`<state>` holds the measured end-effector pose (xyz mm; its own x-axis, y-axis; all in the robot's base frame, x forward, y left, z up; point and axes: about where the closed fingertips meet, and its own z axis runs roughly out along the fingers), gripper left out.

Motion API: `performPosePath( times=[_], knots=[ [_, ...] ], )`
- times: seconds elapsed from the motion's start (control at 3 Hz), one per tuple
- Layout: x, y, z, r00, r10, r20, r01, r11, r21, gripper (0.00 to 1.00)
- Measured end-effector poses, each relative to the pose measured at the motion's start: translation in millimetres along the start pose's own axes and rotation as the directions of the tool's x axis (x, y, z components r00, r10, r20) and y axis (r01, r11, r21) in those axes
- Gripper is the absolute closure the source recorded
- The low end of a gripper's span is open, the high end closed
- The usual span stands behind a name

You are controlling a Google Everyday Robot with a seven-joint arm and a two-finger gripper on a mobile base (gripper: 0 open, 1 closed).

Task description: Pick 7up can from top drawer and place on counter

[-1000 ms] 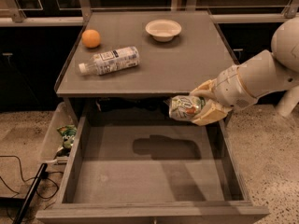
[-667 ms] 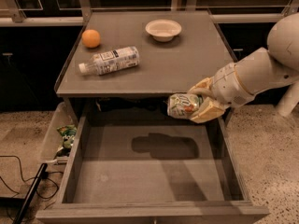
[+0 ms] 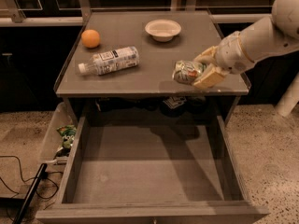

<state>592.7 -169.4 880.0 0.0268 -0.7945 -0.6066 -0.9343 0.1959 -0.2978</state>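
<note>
The 7up can, pale green and silver, lies sideways in my gripper, which is shut on it. The gripper holds the can just above the front right part of the counter; a shadow lies under it. The arm reaches in from the upper right. The top drawer stands pulled open below the counter, its flat bottom bare.
On the counter lie a clear white-labelled bottle on its side, an orange at the back left and a white bowl at the back. A translucent bin with a green packet stands left of the drawer. Cables lie on the floor.
My gripper has lifted the can from in front of the counter's edge, over the drawer, up and back to above the counter's front right part.
</note>
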Motion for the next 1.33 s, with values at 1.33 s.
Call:
performPosePath(
  times=[1.33],
  knots=[
    [3.3,-108.3,52.5,0.98,0.199,0.005,-0.199,0.979,0.045,1.0]
  ],
)
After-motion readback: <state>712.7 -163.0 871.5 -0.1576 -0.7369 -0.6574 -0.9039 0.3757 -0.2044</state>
